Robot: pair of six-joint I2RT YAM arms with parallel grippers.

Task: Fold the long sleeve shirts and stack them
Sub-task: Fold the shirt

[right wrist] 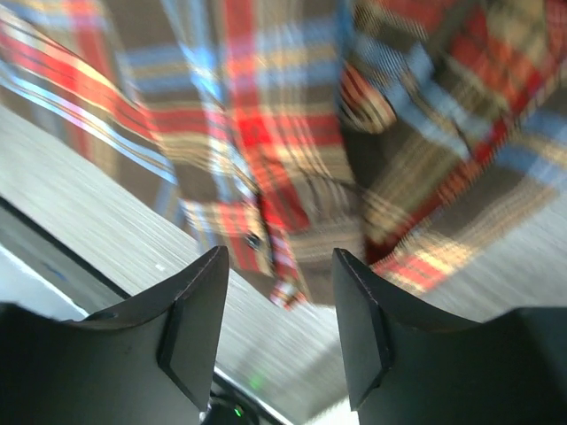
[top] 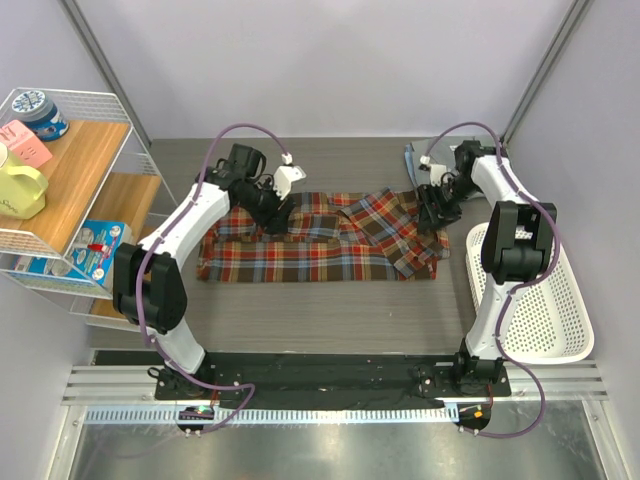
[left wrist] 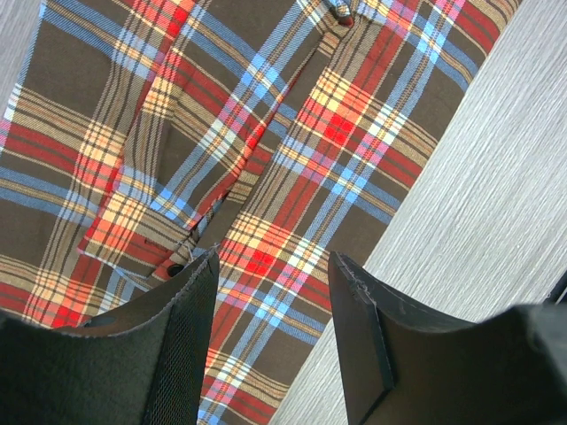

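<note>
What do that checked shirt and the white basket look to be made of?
Plaid shirt: soft woven cloth, probably flannel; matte, with visible weave lines and limp folds. Basket: seemingly moulded white plastic, smooth, pierced by a regular grid of holes.

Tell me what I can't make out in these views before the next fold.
- Grey shirt: top view, only a corner shows behind the right arm.
- Plaid shirt: right wrist view is blurred, folds unreadable.
- Right gripper: top view, too small to tell whether it touches cloth.
- Left wrist view: frame edges cut the shirt off.
</note>
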